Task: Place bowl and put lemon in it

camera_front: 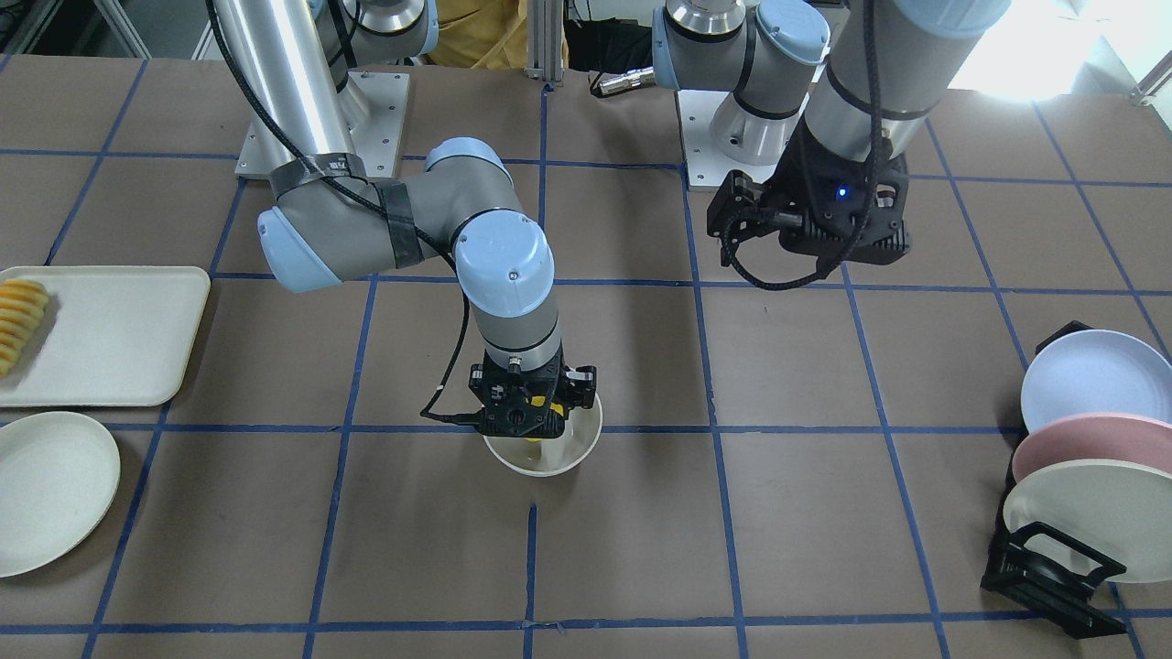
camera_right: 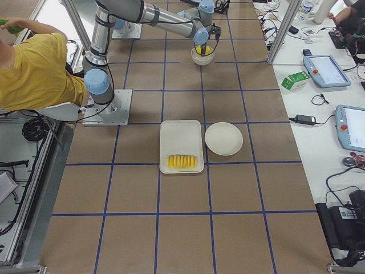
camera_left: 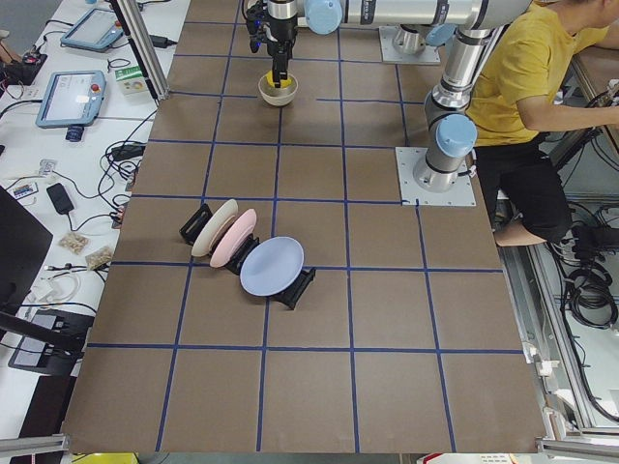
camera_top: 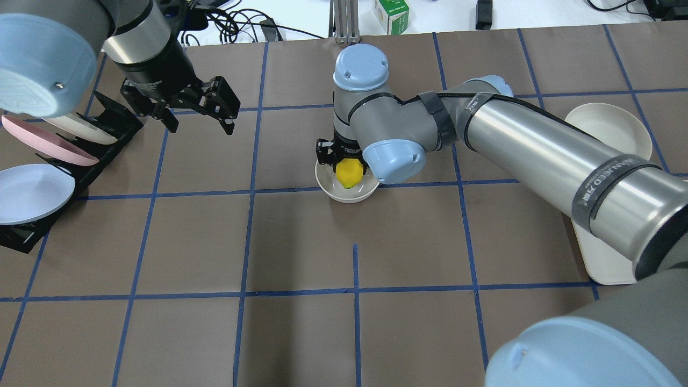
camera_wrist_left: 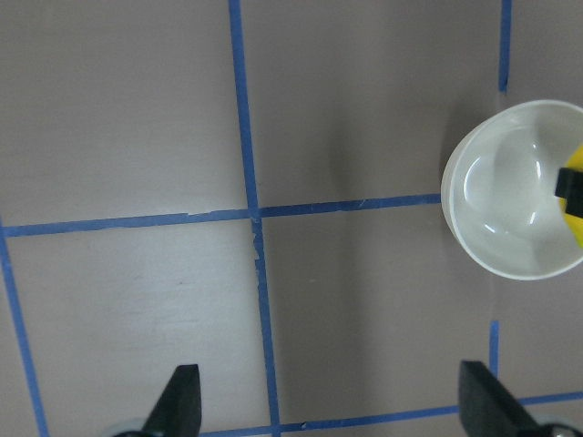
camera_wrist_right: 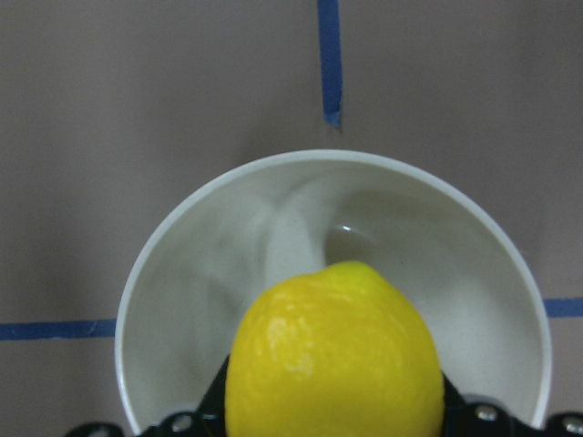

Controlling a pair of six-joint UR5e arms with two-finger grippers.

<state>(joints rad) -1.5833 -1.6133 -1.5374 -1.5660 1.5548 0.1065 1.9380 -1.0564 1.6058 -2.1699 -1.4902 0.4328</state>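
The off-white bowl [camera_top: 344,194] stands upright near the table's middle; it also shows in the front view [camera_front: 542,467] and in the left wrist view [camera_wrist_left: 510,187]. My right gripper [camera_top: 346,164] is shut on the yellow lemon [camera_top: 348,173] and holds it in the bowl's mouth. In the right wrist view the lemon [camera_wrist_right: 332,355] fills the lower part of the bowl [camera_wrist_right: 173,273]. I cannot tell whether it touches the bottom. My left gripper [camera_top: 201,126] is open and empty, raised above the table, away from the bowl; its tips show in its wrist view [camera_wrist_left: 332,401].
A black rack [camera_front: 1044,577] holds blue, pink and cream plates at the robot's left end. A white tray [camera_front: 119,339] with sliced yellow-orange food [camera_front: 20,320] and a flat cream plate [camera_front: 46,490] lie at the robot's right end.
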